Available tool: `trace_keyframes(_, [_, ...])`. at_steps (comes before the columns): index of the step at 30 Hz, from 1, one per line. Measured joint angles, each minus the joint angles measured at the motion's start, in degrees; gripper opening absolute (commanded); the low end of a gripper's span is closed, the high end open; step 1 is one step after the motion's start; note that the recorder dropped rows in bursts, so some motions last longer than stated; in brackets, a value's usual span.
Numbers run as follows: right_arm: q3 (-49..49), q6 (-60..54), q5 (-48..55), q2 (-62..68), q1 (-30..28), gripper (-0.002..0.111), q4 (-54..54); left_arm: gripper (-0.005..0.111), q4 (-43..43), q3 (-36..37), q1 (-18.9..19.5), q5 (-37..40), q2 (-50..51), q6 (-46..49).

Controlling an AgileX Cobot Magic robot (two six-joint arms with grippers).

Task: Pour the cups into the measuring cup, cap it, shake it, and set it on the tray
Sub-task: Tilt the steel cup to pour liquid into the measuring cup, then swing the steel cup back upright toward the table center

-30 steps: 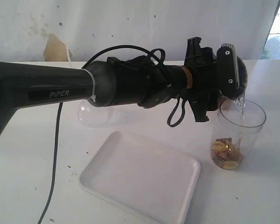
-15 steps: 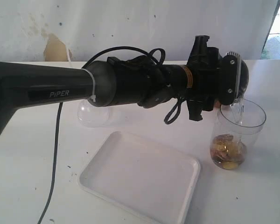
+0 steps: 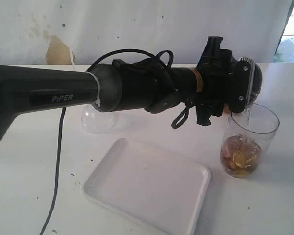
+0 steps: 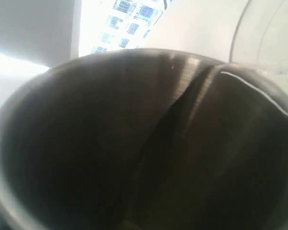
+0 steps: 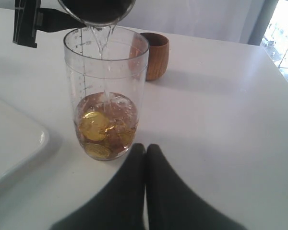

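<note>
My left gripper (image 3: 241,84) is shut on the steel tumbler (image 3: 252,82), holding it tipped over the measuring cup (image 3: 249,142). A thin stream of water runs from the tumbler (image 5: 97,9) into the measuring cup (image 5: 106,96), which holds liquid and gold coin-like pieces. The tumbler's dark inside (image 4: 134,143) fills the left wrist view and hides the fingers. My right gripper (image 5: 145,148) is shut and empty, held well above the table, back from the measuring cup. The wooden cup (image 5: 156,55) stands behind the measuring cup. The white tray (image 3: 147,186) lies empty. The frosted cup is out of view.
A small clear dome lid (image 3: 97,120) sits on the table behind my left arm. A black cable (image 3: 56,171) hangs down to the left of the tray. The tray's corner (image 5: 14,139) lies close beside the measuring cup.
The left wrist has rolled the tumbler further over the measuring cup. The liquid level in the measuring cup has risen over the coin-like pieces.
</note>
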Motion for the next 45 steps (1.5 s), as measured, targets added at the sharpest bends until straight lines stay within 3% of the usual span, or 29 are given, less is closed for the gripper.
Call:
trace_keyframes(7, [0.0, 0.0, 0.0, 0.0, 0.0, 0.000, 0.0, 0.000, -9.0, 0.0, 0.0, -0.1, 0.0, -2.9])
trace_keyframes(15, [0.0, 0.0, 0.0, 0.0, 0.0, 0.000, 0.0, 0.000, -18.1, -0.4, 1.0, -0.4, 0.0, -22.3])
trace_keyframes(22, [0.0, 0.0, 0.0, 0.0, 0.0, 0.000, 0.0, 0.000, -19.0, 1.8, 6.8, -7.7, 0.0, -46.4])
trace_keyframes(26, [0.0, 0.0, 0.0, 0.0, 0.0, 0.000, 0.0, 0.000, -19.1, 5.8, 10.4, -16.6, 0.0, -52.8])
trace_keyframes(31, [0.0, 0.0, 0.0, 0.0, 0.0, 0.000, 0.0, 0.000, -19.2, 11.8, 12.8, -24.6, 0.0, -55.2])
trace_keyframes(40, [0.0, 0.0, 0.0, 0.0, 0.0, 0.000, 0.0, 0.000, -18.8, 15.8, 15.5, -28.7, 4.3, -56.1])
trace_keyframes(45, [0.0, 0.0, 0.0, 0.0, 0.0, 0.000, 0.0, 0.000, -14.4, 16.0, 15.5, -30.0, 7.6, -56.2])
